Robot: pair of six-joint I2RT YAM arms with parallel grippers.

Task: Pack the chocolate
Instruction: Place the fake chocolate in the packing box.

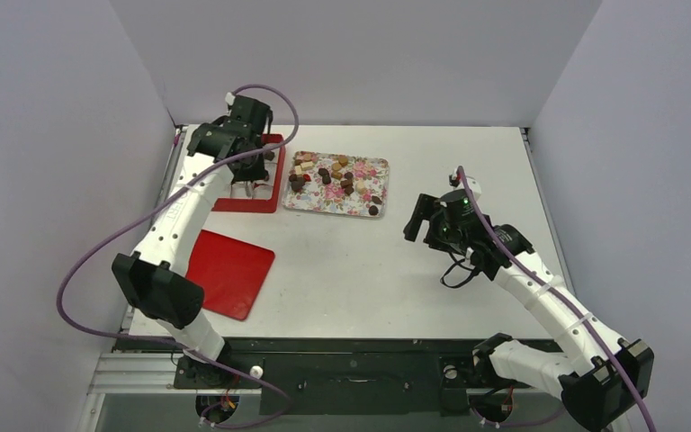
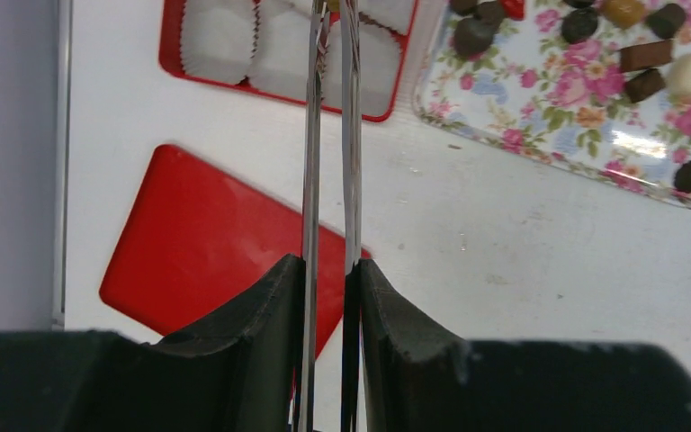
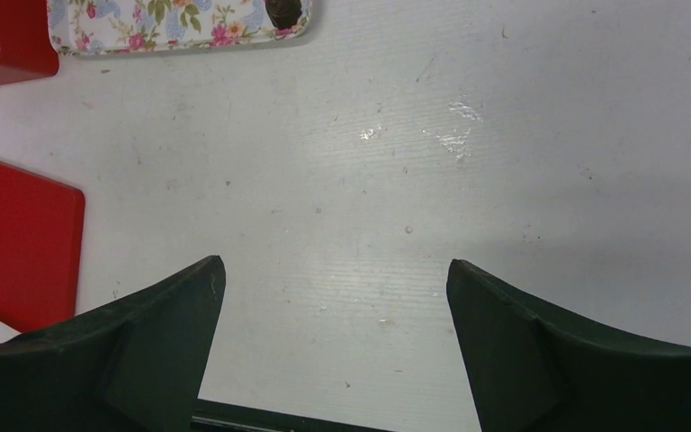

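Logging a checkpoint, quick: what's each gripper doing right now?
Left gripper: shut on thin shiny metal tweezers.
Right gripper: open, empty.

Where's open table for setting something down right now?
Bare table lies right of the floral tray, and nearer the arms, between the red lid and the right gripper. Crowded: around the red box, where the left gripper holds tweezers.

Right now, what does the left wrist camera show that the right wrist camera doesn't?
Only the left wrist view: the left hand shut on metal tweezers, white paper cups, and a spread of chocolates. Only the right wrist view: the right hand, open above bare table. Both: the flowered tray, red lid, red box and table, though the right wrist view catches just one dark chocolate.
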